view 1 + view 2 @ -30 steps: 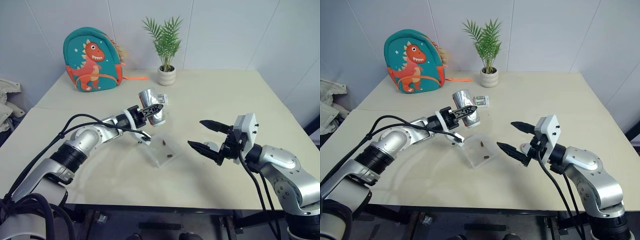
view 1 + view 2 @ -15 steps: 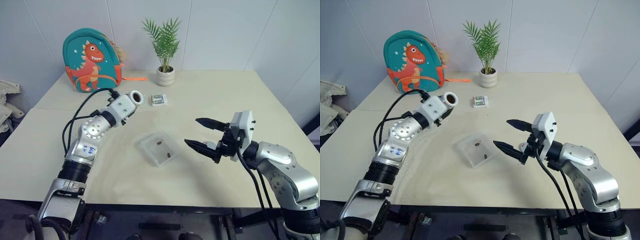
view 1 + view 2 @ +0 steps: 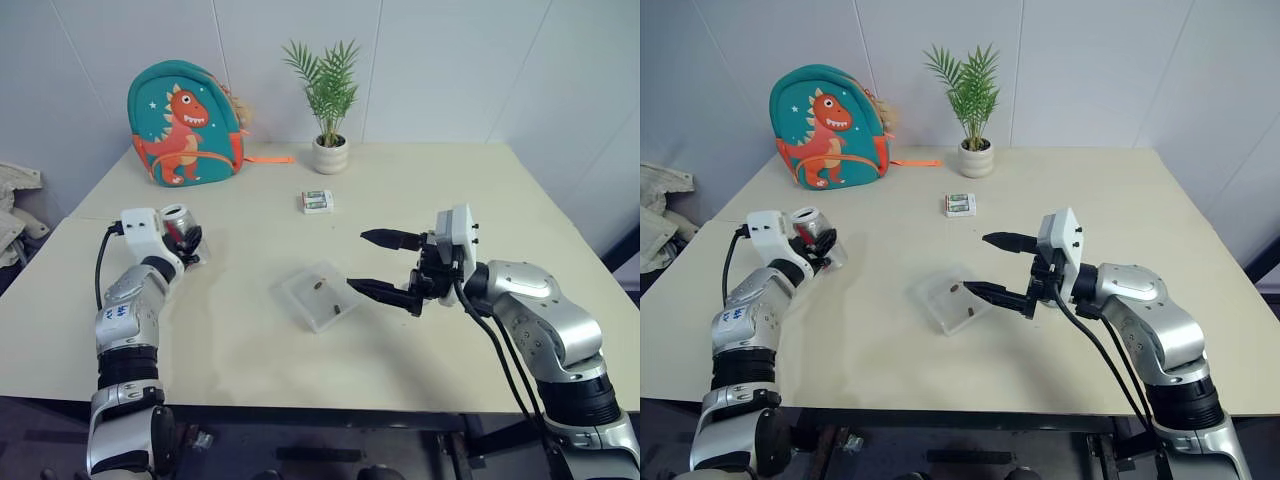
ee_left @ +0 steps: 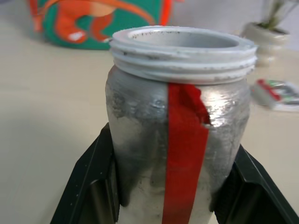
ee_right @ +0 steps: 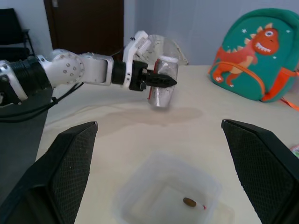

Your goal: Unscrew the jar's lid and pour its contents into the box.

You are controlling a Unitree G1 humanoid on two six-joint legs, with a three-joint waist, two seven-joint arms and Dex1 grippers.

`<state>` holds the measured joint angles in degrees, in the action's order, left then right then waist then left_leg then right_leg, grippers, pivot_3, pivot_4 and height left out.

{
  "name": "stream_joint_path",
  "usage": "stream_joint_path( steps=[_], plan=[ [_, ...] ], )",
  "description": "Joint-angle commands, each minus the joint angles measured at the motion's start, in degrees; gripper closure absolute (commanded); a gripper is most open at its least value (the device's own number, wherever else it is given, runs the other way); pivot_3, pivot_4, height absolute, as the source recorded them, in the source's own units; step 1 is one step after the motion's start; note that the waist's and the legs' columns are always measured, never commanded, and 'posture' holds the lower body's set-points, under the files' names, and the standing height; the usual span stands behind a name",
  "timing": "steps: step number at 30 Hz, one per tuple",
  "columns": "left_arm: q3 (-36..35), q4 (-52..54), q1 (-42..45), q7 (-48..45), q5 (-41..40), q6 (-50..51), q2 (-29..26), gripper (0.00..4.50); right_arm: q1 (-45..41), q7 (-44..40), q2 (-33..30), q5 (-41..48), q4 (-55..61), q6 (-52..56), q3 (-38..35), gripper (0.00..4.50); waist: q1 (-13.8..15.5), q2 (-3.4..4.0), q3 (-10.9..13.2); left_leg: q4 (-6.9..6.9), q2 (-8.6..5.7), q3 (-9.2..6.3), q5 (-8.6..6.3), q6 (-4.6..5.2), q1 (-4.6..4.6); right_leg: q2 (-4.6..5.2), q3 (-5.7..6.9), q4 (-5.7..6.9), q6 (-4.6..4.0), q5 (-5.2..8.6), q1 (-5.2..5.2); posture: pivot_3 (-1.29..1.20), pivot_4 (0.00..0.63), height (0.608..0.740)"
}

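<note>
Left gripper (image 3: 188,243) has carried the jar (image 3: 177,222) away from the box (image 3: 318,296).

Silver arms (image 3: 530,300) (black cables, fingers)

box (image 3: 312,296): table (image 3: 420,190) centre, bits (image 3: 318,286) in it
jar (image 3: 179,226): far left of box, in L gripper (image 3: 188,240), lid off
R gripper (image 3: 382,264): just right of box, above table
packet (image 3: 317,201): behind box
plant (image 3: 330,110): behind packet, at back edge
backpack (image 3: 181,121): back left, left of plant
</note>
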<state>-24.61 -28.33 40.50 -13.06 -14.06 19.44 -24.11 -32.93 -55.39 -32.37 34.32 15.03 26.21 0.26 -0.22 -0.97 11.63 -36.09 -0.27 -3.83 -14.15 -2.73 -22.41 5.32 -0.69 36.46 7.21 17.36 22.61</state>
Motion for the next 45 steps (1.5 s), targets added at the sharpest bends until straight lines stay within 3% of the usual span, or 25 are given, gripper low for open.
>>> stream_joint_path(
  steps=[1, 12, 13, 19, 29, 34, 39, 45],
  plan=[
    [1.52, -5.56, 0.76, -0.92, 2.11, -8.52, -1.99, 2.53, -1.43, -0.70, 0.61, 0.05, 0.25, -1.42, -0.11, 0.02, 0.16, 0.00, 0.00, 0.01, -0.01, 0.00, 0.00, 0.00, -0.01, 0.01, 0.00, -0.02, 0.00, 0.00, 0.00, 0.00, 0.150, 0.740],
    [4.09, -14.77, 0.08, -1.54, 3.51, -18.65, -3.55, 2.53, -0.89, -0.01, 1.64, 0.14, 1.24, -0.95, 0.08, 0.02, -0.03, -0.01, -0.01, 0.04, -0.01, 0.02, -0.02, 0.00, 0.01, 0.03, 0.02, -0.05, -0.02, -0.01, -0.01, 0.00, 0.150, 0.740],
    [4.23, -14.36, -0.44, -1.68, 3.57, -18.84, -3.68, 1.81, -0.78, -0.04, 1.65, 0.18, 1.36, -0.92, 0.10, 0.00, -0.03, -0.01, -0.01, 0.04, -0.01, 0.02, -0.01, 0.00, 0.01, 0.03, 0.02, -0.05, -0.02, -0.01, -0.01, 0.00, 0.150, 0.740],
    [3.72, -7.60, -4.82, -2.38, 1.98, -17.06, -4.03, 0.02, -0.16, -0.29, 1.56, 0.32, 1.86, -0.95, 0.06, 0.00, 0.00, -0.02, -0.01, 0.10, 0.01, 0.03, -0.02, -0.01, -0.04, 0.03, 0.02, -0.11, -0.02, -0.01, 0.04, 0.00, 0.150, 0.740],
    [3.28, 18.20, -21.07, -3.86, 2.58, -11.53, -7.58, 0.02, 1.75, -1.08, 0.09, 0.41, 2.64, -1.06, -0.98, 0.00, -0.07, -0.01, -0.01, 0.23, 0.05, 0.04, -0.06, -0.01, -0.05, 0.05, 0.00, -0.33, -0.04, -0.02, 0.03, 0.00, 0.150, 0.740],
    [4.93, 29.17, -29.23, -10.59, 3.89, -13.51, -12.77, 0.02, 2.97, -1.96, -2.26, 0.50, 2.56, -1.08, -2.42, 0.00, 0.01, -0.01, 0.00, 0.44, 0.06, 0.06, -0.07, 0.00, -0.06, 0.08, 0.01, -0.56, -0.10, -0.02, 0.03, 0.00, 0.150, 0.740],
    [6.15, 34.23, -32.68, -21.00, 0.75, -17.52, -16.72, 0.02, 5.24, -2.85, -5.97, 0.01, 2.25, -1.20, -4.92, 0.00, 0.22, 0.00, -0.01, 0.66, 0.07, 0.05, -0.07, 0.00, -0.04, 0.14, 0.07, -0.76, -0.20, 0.02, 0.02, 0.00, 0.150, 0.740],
    [11.82, 33.78, -27.39, -34.09, -2.87, -19.46, -19.65, 0.02, 9.40, -4.73, -10.62, 0.14, 2.79, -1.84, -8.89, 0.00, 0.22, 0.01, 0.00, 0.87, 0.07, 0.10, -0.10, 0.06, -0.05, 0.16, 0.09, -0.96, -0.21, 0.03, 0.02, 0.00, 0.150, 0.740]
  ],
)
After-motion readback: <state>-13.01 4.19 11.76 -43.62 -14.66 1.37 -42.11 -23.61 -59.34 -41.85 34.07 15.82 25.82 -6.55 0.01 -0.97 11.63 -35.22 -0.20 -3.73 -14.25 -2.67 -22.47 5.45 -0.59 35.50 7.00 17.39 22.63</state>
